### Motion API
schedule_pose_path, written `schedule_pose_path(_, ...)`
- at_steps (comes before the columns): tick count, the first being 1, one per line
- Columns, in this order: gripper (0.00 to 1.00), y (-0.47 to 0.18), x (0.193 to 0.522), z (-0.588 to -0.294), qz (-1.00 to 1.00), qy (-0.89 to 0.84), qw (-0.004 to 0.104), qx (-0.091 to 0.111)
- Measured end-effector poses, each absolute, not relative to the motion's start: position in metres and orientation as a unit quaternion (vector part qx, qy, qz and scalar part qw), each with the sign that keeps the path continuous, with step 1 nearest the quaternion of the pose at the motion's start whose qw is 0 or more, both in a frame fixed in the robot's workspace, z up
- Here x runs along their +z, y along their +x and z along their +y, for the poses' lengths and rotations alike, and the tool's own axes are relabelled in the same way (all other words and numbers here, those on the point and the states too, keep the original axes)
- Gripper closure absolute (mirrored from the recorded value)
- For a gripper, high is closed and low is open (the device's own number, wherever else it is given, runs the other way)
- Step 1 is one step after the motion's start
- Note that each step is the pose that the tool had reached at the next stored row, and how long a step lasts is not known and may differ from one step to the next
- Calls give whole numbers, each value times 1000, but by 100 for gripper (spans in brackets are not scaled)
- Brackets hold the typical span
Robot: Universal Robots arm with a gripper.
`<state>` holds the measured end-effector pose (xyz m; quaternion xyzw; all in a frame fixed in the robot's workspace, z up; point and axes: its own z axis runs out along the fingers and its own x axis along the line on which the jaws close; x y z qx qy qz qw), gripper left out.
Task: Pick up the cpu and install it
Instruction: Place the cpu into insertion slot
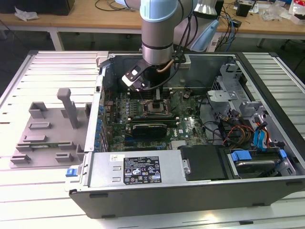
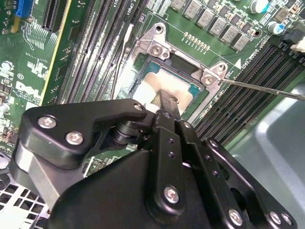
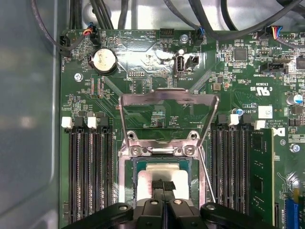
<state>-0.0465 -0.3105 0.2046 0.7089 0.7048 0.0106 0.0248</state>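
Workshop, wooden benches [image 1: 86, 19] behind; open computer case [image 1: 200, 191] lies on slatted metal table [image 1: 43, 191]. Claw [image 3: 163, 185] deep in case, fingers pinched together, tips down on cpu [image 3: 164, 170]. Chip lies flat within socket frame [image 3: 125, 176], hinged bracket [image 3: 167, 98] swung up beyond. Memory slots [image 3: 88, 176] either side, green motherboard [image 3: 143, 71] around. Judging by looks: light, rigid, slick metal top, probably delicate underneath; hold by opposite edges.

silver arm [image 1: 157, 38], pale blue caps [image 1: 159, 9], black screw-studded claw [image 3: 163, 185]
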Motion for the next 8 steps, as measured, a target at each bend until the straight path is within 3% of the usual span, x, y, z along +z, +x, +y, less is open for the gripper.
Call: schedule_pose_path(8, 89, -46, 203, -310, 704, 710, 25, 11)
